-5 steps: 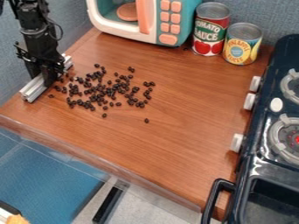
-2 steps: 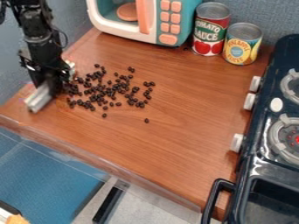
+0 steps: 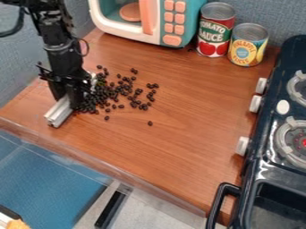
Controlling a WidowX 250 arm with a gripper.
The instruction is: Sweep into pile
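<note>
Firstly, see the gripper (image 3: 68, 97) near the left edge of the counter (image 3: 173, 147), clamped on a silver bar (image 3: 58, 112). Just to the right of the bar, find the beans (image 3: 108, 94) in a loose patch, with one stray bean (image 3: 150, 123) nearer to the front edge. At the back edge, notice also the microwave (image 3: 156, 22), beside a red can (image 3: 215, 33).
</note>
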